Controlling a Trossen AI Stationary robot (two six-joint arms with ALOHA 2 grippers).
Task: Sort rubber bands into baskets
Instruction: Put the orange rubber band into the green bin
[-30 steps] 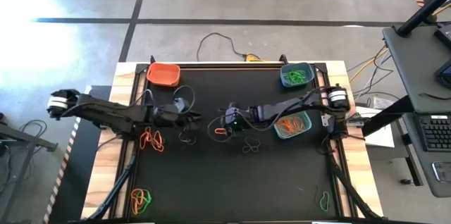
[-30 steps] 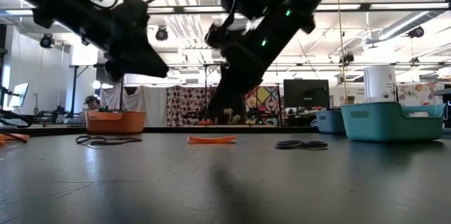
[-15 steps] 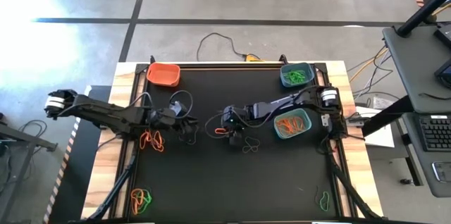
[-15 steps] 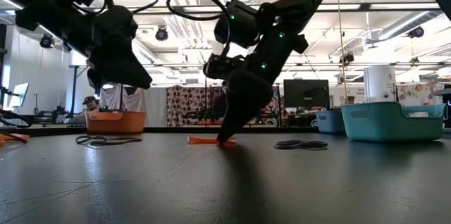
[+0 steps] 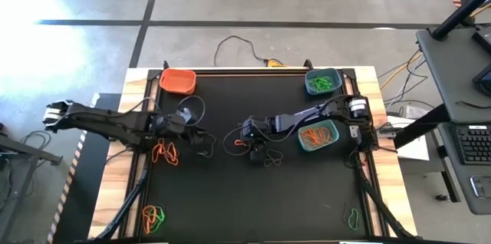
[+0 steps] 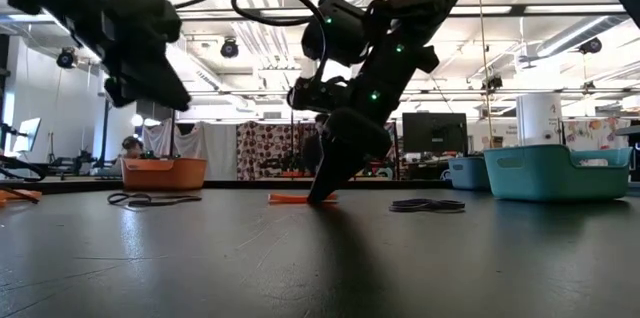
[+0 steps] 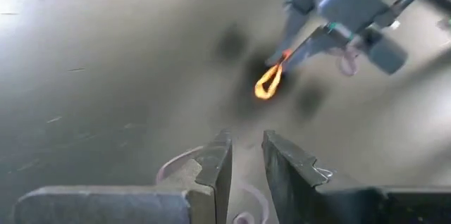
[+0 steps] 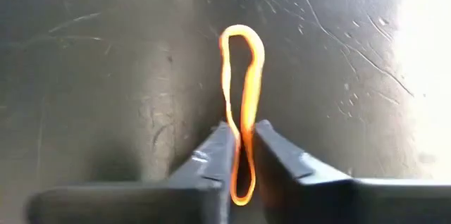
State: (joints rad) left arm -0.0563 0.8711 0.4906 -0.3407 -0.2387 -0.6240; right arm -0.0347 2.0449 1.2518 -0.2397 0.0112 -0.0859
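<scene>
Right pincer point(image 8: 242, 155) is pinched shut on an orange rubber band point(image 8: 242, 90) lying on the counter point(image 5: 230, 198) centre. Left pincer point(image 7: 246, 164), narrowly parted and empty, is hovering at 9 o'clock of it. Orange basket point(image 5: 178, 80) sits at 11 o'clock, teal baskets point(image 5: 321, 81) at 1–2.

Black mat point(image 5: 230, 198) on wooden table point(image 5: 387, 190); keyboard point(image 5: 476, 146) on side desk; floor cables point(image 5: 238, 44).

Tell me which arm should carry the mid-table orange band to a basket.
Right. The right gripper is down on the mat, fingers pinched on the orange band. The left gripper hangs above the table, apart from it, near dark bands.
</scene>
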